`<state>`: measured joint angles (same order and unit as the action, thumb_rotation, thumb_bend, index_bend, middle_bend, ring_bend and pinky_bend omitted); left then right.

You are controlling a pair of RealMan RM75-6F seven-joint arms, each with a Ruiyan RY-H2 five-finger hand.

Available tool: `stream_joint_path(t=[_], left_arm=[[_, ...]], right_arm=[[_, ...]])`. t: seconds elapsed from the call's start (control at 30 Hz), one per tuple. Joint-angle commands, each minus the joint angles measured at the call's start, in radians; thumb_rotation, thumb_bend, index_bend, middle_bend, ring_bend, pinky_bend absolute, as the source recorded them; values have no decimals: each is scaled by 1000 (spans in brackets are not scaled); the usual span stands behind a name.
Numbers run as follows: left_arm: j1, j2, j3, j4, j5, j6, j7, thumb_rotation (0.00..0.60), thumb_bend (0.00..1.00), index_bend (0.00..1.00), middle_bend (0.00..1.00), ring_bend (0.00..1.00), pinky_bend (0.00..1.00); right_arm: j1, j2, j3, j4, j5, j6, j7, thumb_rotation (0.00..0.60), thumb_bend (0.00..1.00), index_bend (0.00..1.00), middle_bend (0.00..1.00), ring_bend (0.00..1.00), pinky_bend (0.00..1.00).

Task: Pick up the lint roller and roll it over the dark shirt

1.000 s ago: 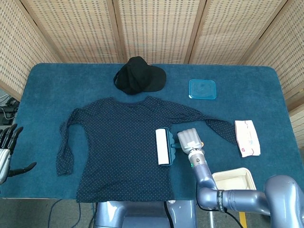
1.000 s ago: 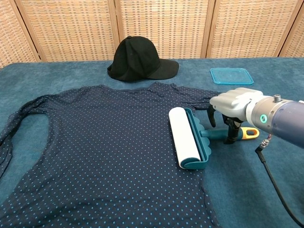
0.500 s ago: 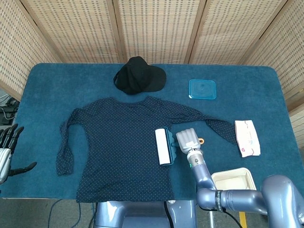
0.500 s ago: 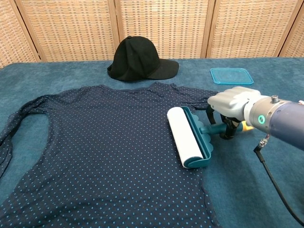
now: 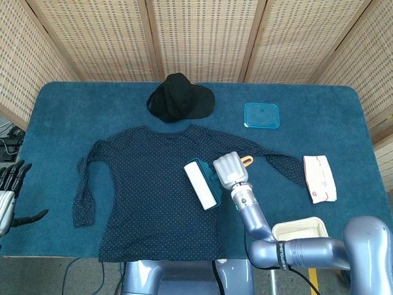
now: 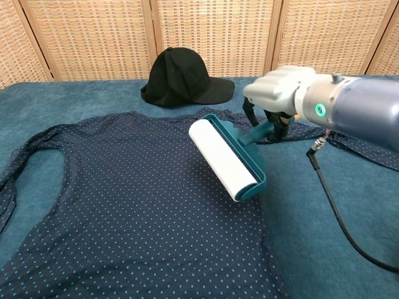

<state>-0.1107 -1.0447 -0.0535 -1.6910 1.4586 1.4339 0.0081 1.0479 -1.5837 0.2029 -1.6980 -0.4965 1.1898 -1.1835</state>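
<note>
The dark dotted shirt (image 5: 147, 184) (image 6: 124, 205) lies spread flat on the blue table. My right hand (image 5: 228, 170) (image 6: 274, 93) grips the teal handle of the lint roller (image 5: 202, 184) (image 6: 225, 156). The roller's white drum is tilted and raised over the shirt's right side; whether it touches the cloth I cannot tell. The orange handle tip (image 5: 246, 161) sticks out behind the hand. My left hand (image 5: 8, 193) hangs beyond the table's left edge, fingers apart, holding nothing.
A black cap (image 5: 179, 98) (image 6: 186, 78) lies behind the shirt. A teal lid (image 5: 261, 115) sits at the back right. A folded white cloth (image 5: 319, 178) lies near the right sleeve end. A cream tray (image 5: 301, 232) stands at the front right edge.
My right hand has lifted the roller and swung it leftward and back over the shirt, tilting it diagonally. The left hand has stayed put.
</note>
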Motion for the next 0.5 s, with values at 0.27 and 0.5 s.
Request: stream_joint_path(t=[0.27, 0.5], left_arm=[[-15, 3, -6, 9, -20, -30, -22, 600, 0, 0, 0, 0, 0], [-25, 3, -8, 18, -35, -52, -31, 600, 0, 0, 0, 0, 0]], right_arm=[[132, -101, 16, 5, 92, 37, -155, 600, 799, 719, 1000, 1000, 1000], [186, -190, -35, 26, 75, 58, -232, 600, 801, 723, 1000, 1000, 1000]])
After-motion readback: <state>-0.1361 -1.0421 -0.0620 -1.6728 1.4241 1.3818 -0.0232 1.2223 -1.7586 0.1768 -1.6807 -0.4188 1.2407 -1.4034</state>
